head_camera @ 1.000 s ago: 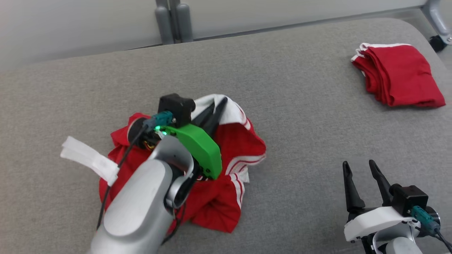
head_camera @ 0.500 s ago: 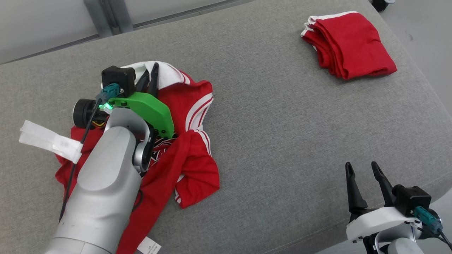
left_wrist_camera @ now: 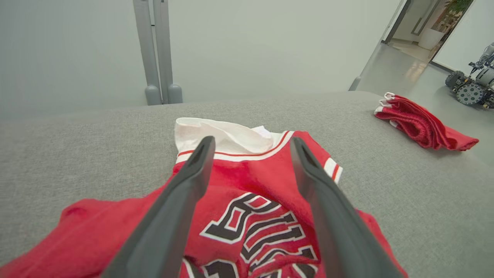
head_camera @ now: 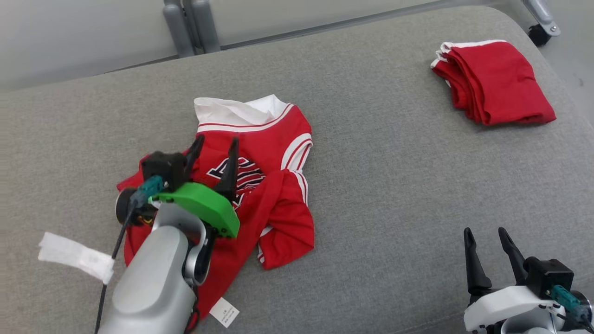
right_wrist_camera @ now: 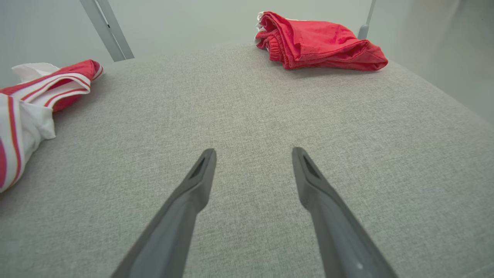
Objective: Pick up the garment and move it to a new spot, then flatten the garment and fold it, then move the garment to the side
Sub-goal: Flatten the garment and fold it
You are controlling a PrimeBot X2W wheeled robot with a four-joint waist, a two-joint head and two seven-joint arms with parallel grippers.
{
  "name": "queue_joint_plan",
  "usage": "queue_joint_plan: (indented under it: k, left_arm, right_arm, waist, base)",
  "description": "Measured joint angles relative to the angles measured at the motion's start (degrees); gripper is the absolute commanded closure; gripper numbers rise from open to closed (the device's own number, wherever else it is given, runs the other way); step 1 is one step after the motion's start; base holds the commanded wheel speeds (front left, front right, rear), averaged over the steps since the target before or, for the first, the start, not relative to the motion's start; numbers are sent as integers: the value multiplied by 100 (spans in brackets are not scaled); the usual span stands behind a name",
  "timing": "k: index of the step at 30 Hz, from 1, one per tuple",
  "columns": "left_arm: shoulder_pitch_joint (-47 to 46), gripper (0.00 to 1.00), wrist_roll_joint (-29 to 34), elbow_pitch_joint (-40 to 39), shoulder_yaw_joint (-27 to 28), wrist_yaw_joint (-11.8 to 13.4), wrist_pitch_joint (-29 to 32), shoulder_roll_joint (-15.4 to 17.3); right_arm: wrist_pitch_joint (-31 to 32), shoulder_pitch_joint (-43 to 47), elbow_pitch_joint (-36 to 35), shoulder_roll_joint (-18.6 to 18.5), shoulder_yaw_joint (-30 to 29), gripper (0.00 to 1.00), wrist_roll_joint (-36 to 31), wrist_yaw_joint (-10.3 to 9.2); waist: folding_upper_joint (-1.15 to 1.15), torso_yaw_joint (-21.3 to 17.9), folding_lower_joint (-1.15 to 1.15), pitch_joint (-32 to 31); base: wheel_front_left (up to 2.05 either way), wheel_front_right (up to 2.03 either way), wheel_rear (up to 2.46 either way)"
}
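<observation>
A folded red cloth (head_camera: 494, 83) lies at the upper right of the grey worktop (head_camera: 394, 185). Two grey posts (head_camera: 190, 25) stand beyond its top edge, and a black caster (head_camera: 537, 33) sits in the upper right corner.

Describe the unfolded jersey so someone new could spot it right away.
On the grey cushion, look left of centre, by the left gripper. The jersey lies rumpled there, red with white trim and black lettering, unlike the red folded garment at the far right corner.
</observation>
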Motion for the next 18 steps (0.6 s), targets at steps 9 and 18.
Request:
queue_joint_plan:
  k: [9, 18]
  left_arm:
    - [2292, 0, -99, -1971, 46, 887, 322, 355]
    - [3485, 0, -506, -2426, 68, 1249, 1122, 571]
  right_arm:
    - [0, 209, -33, -1, -170, 0, -86, 0]
    - [0, 233, -78, -1, -153, 0, -107, 0]
  waist:
    - [0, 392, 0, -426]
    - [0, 746, 0, -454]
  base:
    - [0, 0, 0]
    - [0, 0, 0]
